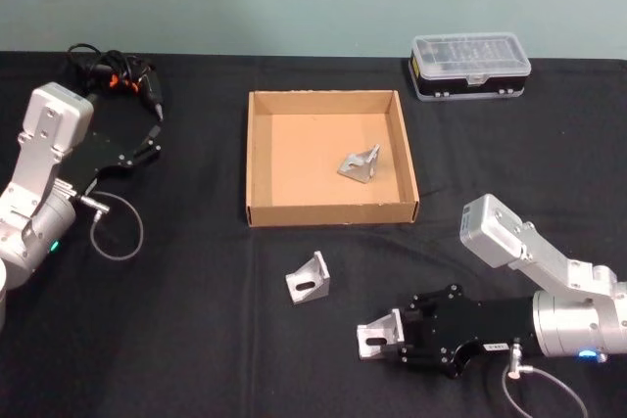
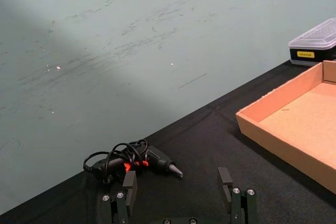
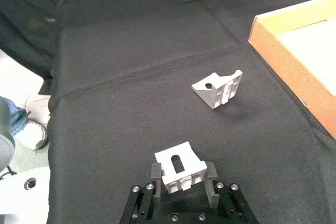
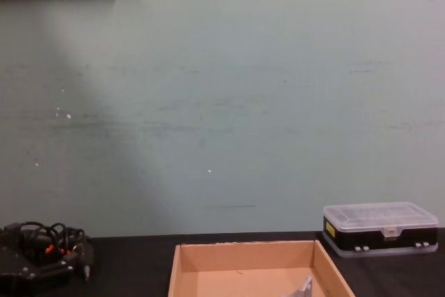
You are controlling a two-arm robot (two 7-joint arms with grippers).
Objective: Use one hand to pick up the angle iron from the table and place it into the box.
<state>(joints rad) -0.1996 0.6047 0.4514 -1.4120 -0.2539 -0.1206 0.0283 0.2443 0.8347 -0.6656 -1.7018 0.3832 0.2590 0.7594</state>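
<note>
The robot's right hand [image 1: 389,337] pinched an angle iron [image 1: 375,338] between its two fingers [image 3: 156,173], low over the black surface [image 1: 196,340] on the robot's side of the box [image 1: 333,213], off toward that box's right front corner. The fingers appeared to bear only on the bracket's narrow side edges, so it could well have twisted or slipped free in a lift. A second angle iron [image 1: 308,279] lay loose just before the box's front wall. A low sweep toward the box risked knocking it, or catching the carried piece on the cardboard rim. A third angle iron [image 1: 361,164] rested inside the box, toward its right wall, and a drop onto it might have bounced the new piece out. Behind the box's far right corner sat a clear-lidded organiser case [image 1: 470,66]. Well to the box's left, the left hand [image 2: 177,176] hung idle with its fingers spread near a corded hot glue gun.
</note>
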